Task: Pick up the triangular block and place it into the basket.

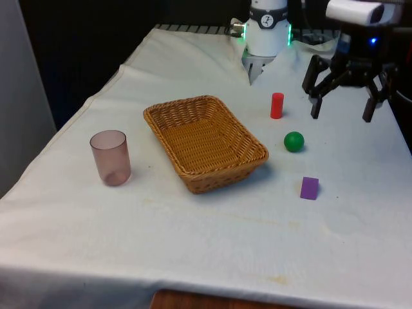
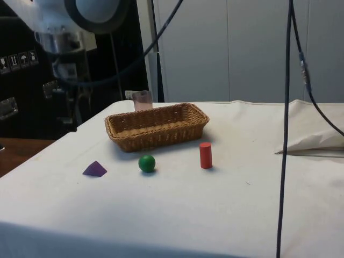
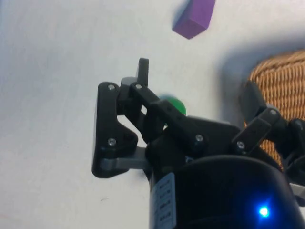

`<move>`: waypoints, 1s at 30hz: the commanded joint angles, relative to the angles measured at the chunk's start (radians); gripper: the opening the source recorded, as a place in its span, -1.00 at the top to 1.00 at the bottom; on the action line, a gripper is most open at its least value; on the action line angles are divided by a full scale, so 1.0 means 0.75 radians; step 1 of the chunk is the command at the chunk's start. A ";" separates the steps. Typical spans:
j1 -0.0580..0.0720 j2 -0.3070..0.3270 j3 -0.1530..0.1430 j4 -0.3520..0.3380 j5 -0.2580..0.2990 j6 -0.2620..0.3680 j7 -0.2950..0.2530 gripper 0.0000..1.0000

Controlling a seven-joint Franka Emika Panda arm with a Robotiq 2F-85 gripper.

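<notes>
The triangular block [image 1: 309, 188] is purple and lies on the white cloth near the front view's right, apart from the wicker basket [image 1: 225, 175]. From the side, the purple block [image 2: 95, 169] shows as a low pyramid in front of the basket [image 2: 156, 138]. My gripper [image 1: 342, 111] hangs open and empty above the table's far right, about level with the block from front to back. In the wrist view the gripper [image 3: 195, 81] is spread wide, with the purple block [image 3: 195, 16] beyond its fingers and the basket's rim [image 3: 281, 81] to one side.
A green ball [image 1: 293, 141] and an upright red cylinder [image 1: 277, 105] stand behind the block. A translucent pink cup [image 1: 111, 158] stands at the front view's left of the basket. Cables hang across the side view.
</notes>
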 commanded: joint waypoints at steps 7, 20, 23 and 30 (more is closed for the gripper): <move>0.007 0.060 -0.004 -0.017 -0.005 0.065 0.043 -1.00; 0.007 0.163 -0.009 -0.011 -0.005 0.127 0.184 -1.00; 0.004 0.193 -0.015 -0.009 -0.007 0.159 0.215 -1.00; 0.000 0.227 -0.032 -0.012 -0.004 0.211 0.235 -1.00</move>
